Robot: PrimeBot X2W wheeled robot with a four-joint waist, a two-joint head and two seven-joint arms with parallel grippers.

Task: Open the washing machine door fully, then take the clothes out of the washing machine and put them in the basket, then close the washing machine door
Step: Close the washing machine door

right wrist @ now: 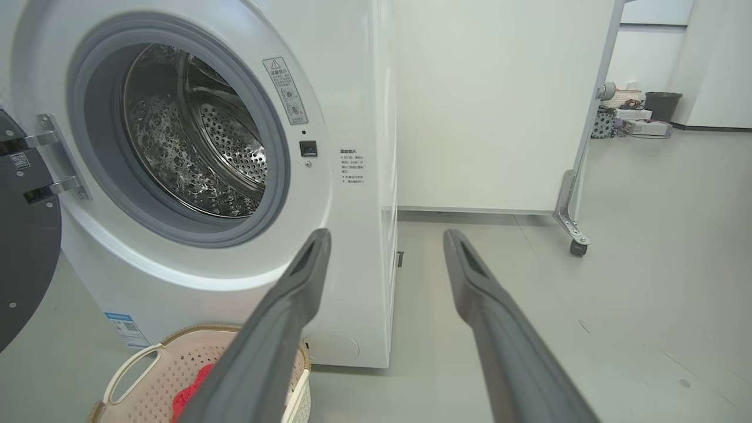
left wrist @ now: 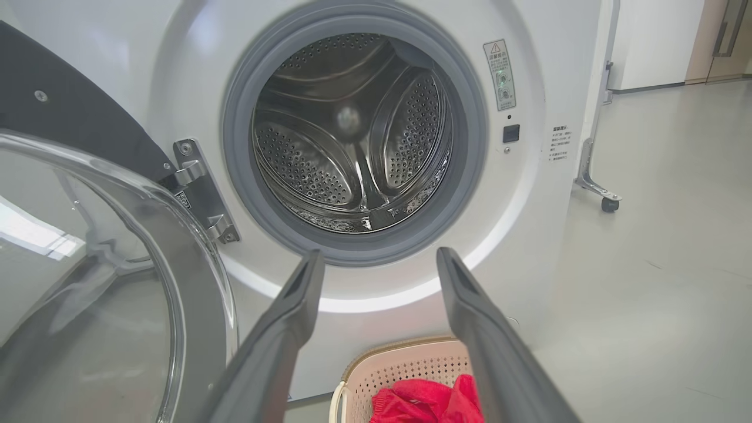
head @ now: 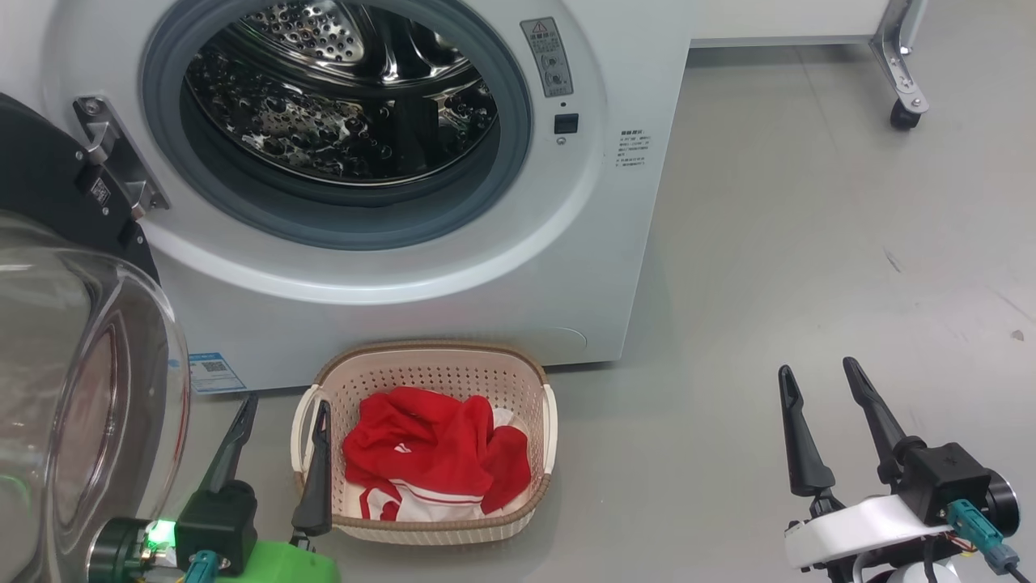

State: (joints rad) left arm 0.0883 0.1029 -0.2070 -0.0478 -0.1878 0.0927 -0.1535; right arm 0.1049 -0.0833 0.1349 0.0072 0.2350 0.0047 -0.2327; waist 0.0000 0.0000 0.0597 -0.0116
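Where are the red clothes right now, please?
In the head view, the clothes lie inside the basket on the floor, below the washing machine port, right of the left gripper.

Drum opening [head: 340, 113] unobstructed; looks empty, though its bottom is hard to see. Door [head: 81, 389] swung out left, blocks that side. Basket [head: 429, 350] just below; floor [head: 769, 267] to its right is open.

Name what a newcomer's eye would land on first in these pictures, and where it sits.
The bright red clothes draw the eye first, heaped in the cream basket on the floor just in front of the washing machine. Above them gapes the round port with its shiny steel drum. At the left, the washing machine door stands swung open, its glass bowl close to the head camera.
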